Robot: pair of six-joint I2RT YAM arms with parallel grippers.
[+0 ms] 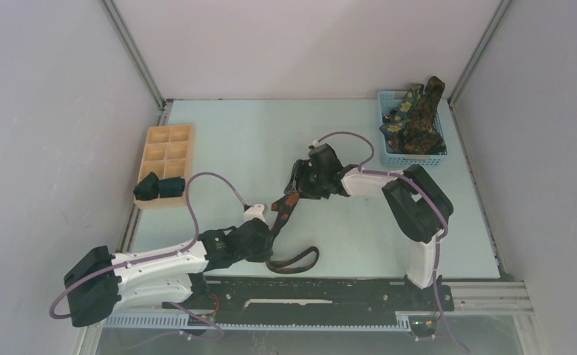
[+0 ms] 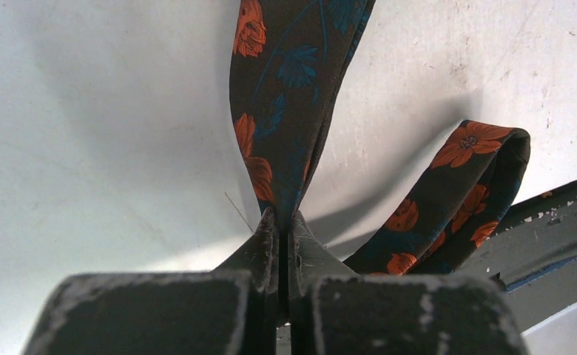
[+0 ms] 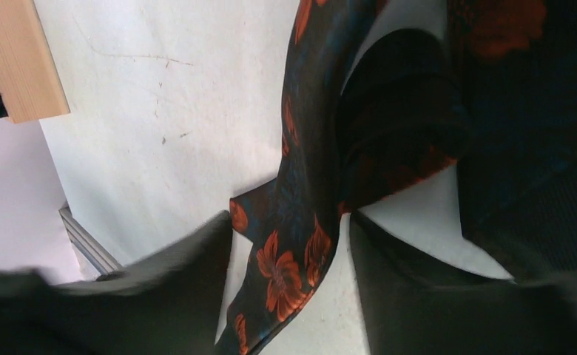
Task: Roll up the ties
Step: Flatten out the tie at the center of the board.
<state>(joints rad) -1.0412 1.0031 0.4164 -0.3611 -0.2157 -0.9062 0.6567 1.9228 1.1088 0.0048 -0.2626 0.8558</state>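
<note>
One black tie with red-orange flowers [image 1: 285, 209] runs in a slanting line across the middle of the pale table [image 1: 234, 133], between the jaws of two robot arms. The left jaws are pressed together on the narrow stretch of the tie, pinching the fabric edge-on near the table's front. Past them the loose end curls into a loop lying flat by the front edge. The right jaws stand apart farther back, with the tie passing through the gap between them and bunching in dark folds behind. Several more ties [image 1: 416, 118], dark green with yellow flowers, are heaped in a blue basket [image 1: 411, 160] at the far right corner. Two dark rolls [image 1: 158, 186] sit at the near end of a wooden tray [image 1: 169, 133] along the left edge.
</note>
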